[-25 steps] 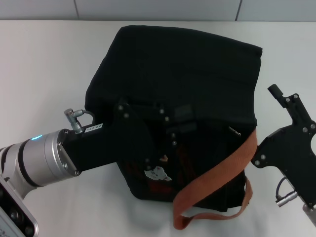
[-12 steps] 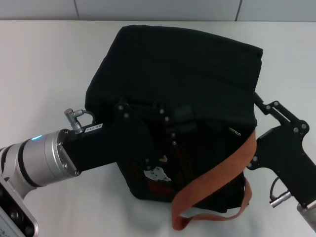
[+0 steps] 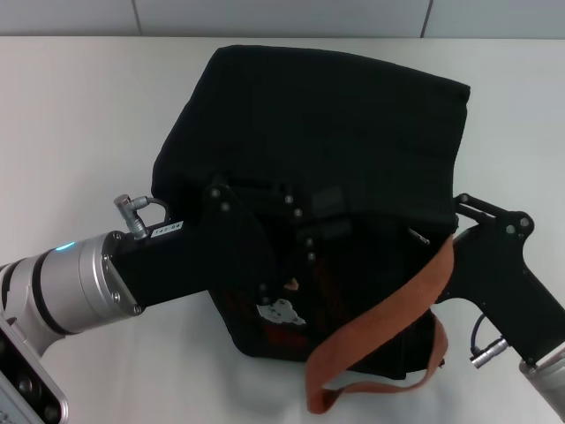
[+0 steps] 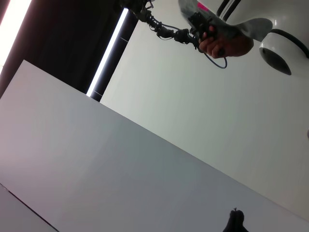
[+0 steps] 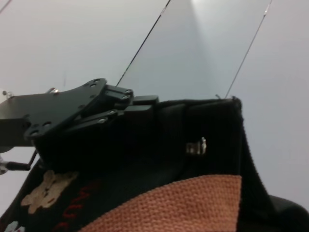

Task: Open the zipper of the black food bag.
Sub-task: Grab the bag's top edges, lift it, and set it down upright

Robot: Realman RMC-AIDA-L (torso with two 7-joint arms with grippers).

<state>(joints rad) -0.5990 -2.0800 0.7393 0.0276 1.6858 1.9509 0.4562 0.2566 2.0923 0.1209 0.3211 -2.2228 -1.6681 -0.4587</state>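
I see the bag [image 3: 335,159] lying mid-table with its zipper [image 5: 195,146] not opened yet, my left gripper [image 3: 305,225] pinching the bag's top, and my right gripper [image 3: 459,205] beside the pull, fingers hidden.

bag [image 3: 327,132]: centre of table [image 3: 71,106] | left hand [image 3: 305,225]: on its front | right hand [image 3: 463,212]: beside its right edge

The left gripper [image 3: 305,225] is black against the black food bag [image 3: 327,115], so its fingertips cannot be made out. The zipper [image 5: 197,146] shows only as a small silver glint, apparently the pull. The right gripper [image 3: 468,212] has its tips lost against the bag's right edge, its arm cut off at the frame corner.
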